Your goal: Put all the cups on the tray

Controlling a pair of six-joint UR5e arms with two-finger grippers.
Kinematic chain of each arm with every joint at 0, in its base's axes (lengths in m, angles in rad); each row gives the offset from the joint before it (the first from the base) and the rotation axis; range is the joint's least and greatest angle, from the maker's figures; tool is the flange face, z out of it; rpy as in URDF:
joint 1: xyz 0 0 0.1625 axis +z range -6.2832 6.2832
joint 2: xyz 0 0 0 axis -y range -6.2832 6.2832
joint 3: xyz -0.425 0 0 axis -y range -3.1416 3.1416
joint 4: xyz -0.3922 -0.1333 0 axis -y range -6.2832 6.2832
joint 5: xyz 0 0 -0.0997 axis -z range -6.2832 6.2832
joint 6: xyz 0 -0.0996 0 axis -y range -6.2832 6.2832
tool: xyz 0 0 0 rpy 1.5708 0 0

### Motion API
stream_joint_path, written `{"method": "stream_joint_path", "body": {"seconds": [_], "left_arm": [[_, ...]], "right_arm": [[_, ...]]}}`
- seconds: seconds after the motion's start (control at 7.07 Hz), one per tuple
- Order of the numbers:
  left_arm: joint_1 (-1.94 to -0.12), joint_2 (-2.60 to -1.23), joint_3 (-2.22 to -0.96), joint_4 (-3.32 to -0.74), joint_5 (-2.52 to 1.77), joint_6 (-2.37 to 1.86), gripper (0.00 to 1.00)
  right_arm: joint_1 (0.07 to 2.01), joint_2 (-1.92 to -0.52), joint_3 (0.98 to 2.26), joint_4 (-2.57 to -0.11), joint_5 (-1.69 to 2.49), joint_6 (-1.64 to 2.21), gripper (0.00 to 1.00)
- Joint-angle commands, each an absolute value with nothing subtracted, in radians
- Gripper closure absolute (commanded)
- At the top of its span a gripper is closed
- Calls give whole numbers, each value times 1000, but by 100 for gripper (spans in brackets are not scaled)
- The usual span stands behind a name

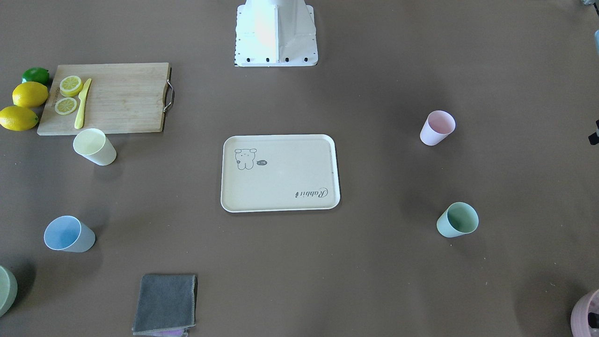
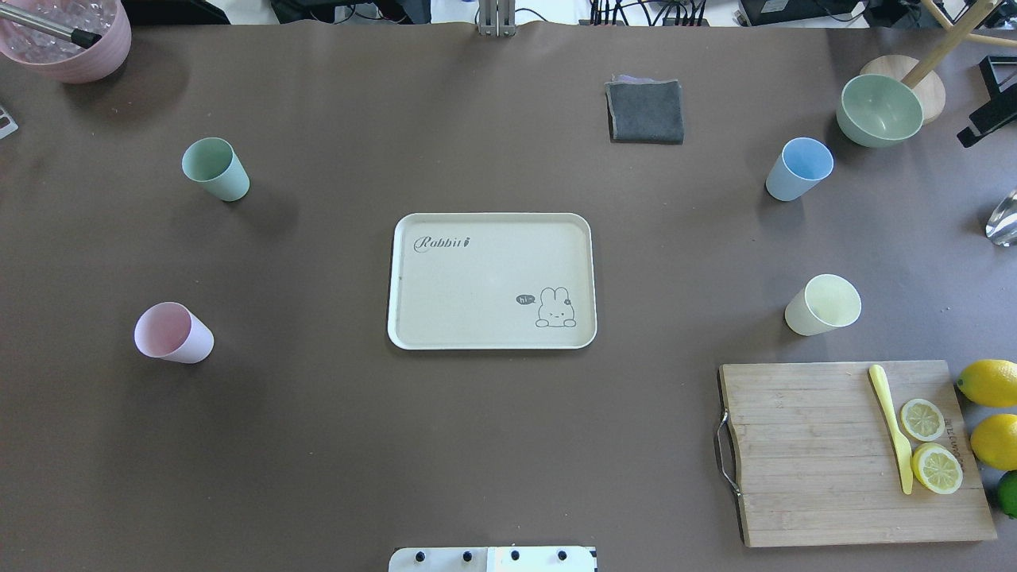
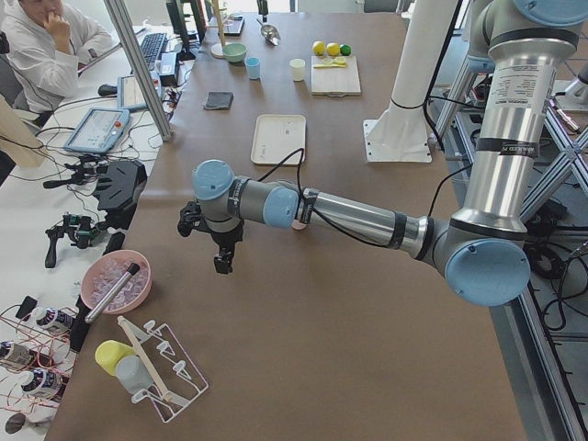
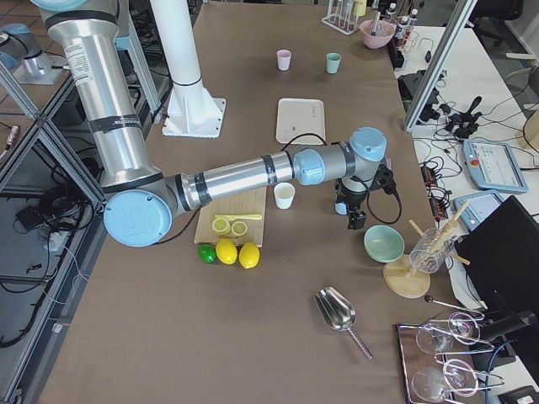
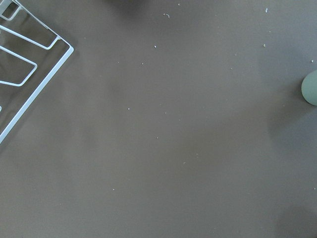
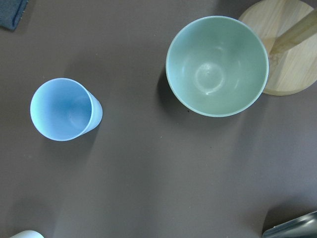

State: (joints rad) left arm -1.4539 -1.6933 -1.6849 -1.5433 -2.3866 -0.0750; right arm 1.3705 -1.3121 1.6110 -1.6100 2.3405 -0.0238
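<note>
Four cups on the brown table, all upright, none on the single tray. Left gripper hanging fingers-down over bare table, caught by the left side camera alone: wide open, holding nothing. Off to one side of it, the mint green cup, only its edge clipping the left wrist view; the light pink cup back along the same arm, mostly hidden behind the forearm in the side view; one pink bowl and one white wire rack near on the other side. Right gripper likewise pointed down and seen from the right side and from above: wide open, holding nothing. Below its wrist camera, the light blue cup beside one green bowl, apart, not touching; the pale yellow cup just beside the right forearm. Tray well apart from both grippers, lying between them at the table's middle. Farther back on the right arm's side, one wooden cutting board carrying two lemon slices and one yellow knife, with two whole lemons and one lime next to it. One folded grey cloth near the blue cup.
</note>
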Motion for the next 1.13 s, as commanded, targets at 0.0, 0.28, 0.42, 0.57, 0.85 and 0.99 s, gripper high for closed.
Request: {"method": "stream_joint_path", "body": {"seconds": [0.0, 0.28, 0.42, 0.57, 0.85, 0.99], "left_arm": [[-1448, -1680, -1707, -1580, -2394, -81, 2], [-1425, -1680, -1732, -1580, -2398, -135, 2], [-1421, -1680, -1732, -1580, -2396, -144, 2], [-1419, -1680, -1738, -1578, -2396, -147, 2], [-1417, -1678, -1736, -1578, -2390, -149, 2], [-1387, -1680, -1744, -1604, -2387, -235, 2]], "right_arm": [[1345, -1360, 1701, -1612, 2336, -22, 0], [1312, -1362, 1689, -1611, 2329, -17, 0], [1312, -1364, 1690, -1611, 2330, -15, 0], [1305, -1365, 1687, -1612, 2330, -8, 0], [1287, -1368, 1709, -1612, 2341, 71, 0], [1226, -1394, 1774, -1611, 2336, 171, 2]]}}
